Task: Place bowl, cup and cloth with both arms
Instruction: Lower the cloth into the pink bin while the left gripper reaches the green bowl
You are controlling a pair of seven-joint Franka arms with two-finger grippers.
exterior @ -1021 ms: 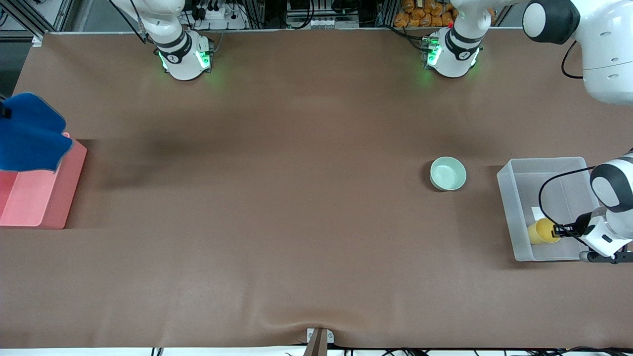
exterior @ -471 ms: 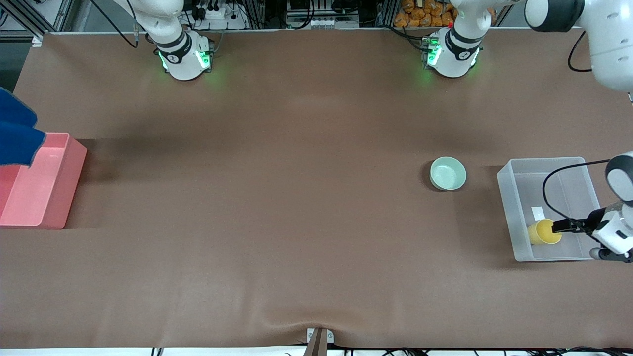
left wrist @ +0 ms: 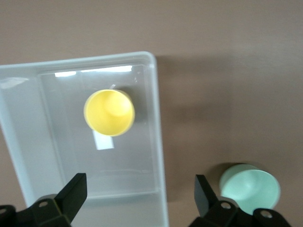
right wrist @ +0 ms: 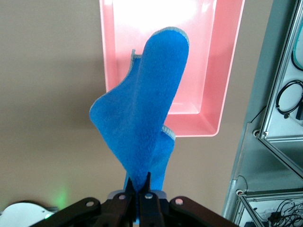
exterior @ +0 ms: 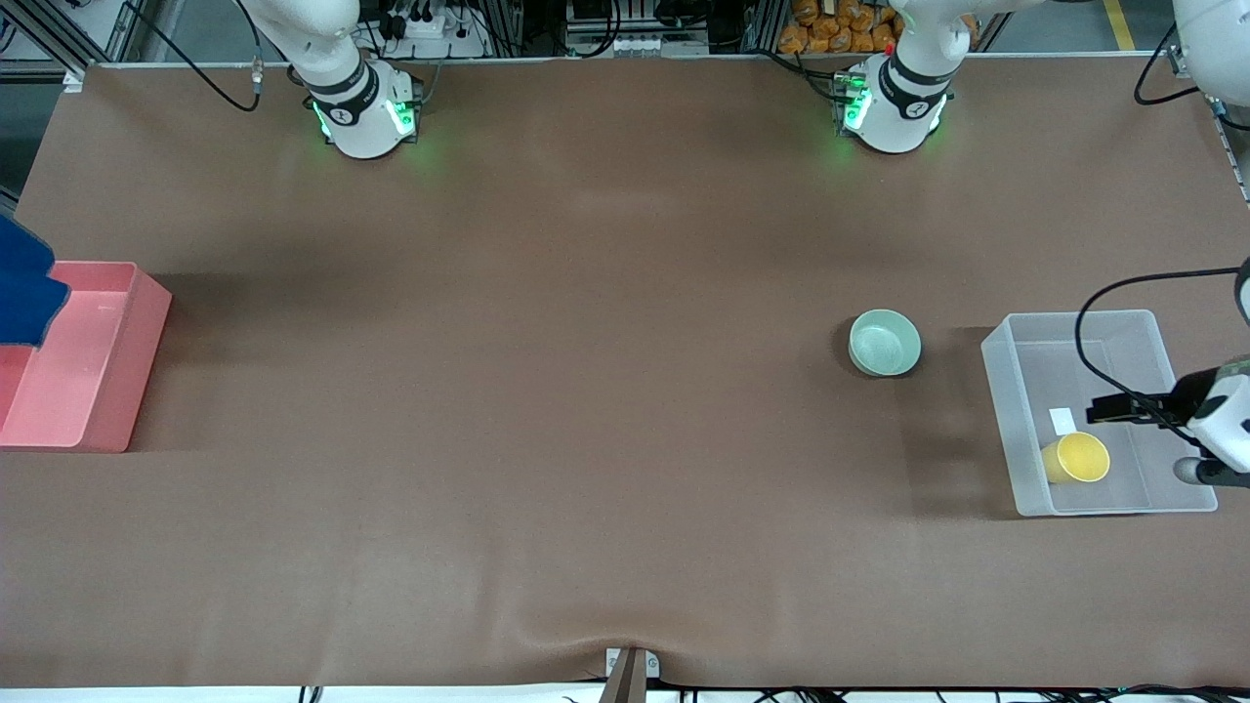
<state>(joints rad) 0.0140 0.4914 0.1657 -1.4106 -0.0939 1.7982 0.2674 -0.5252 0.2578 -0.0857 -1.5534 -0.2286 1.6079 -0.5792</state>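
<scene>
The yellow cup stands upright in the clear plastic bin at the left arm's end of the table. It also shows in the left wrist view. My left gripper is open and empty over that bin, its jaws spread wide. The mint-green bowl sits on the table beside the bin and shows in the left wrist view. My right gripper is shut on the blue cloth, which hangs over the pink bin. In the front view only part of the cloth shows.
The pink bin stands at the right arm's end of the table. A white label lies on the clear bin's floor by the cup. A metal frame runs along the table edge past the pink bin.
My left gripper has let go of the cup, opened and lifted off it; the cup now stands upright in the clear bin. My right gripper has carried the cloth farther over the pink bin.
</scene>
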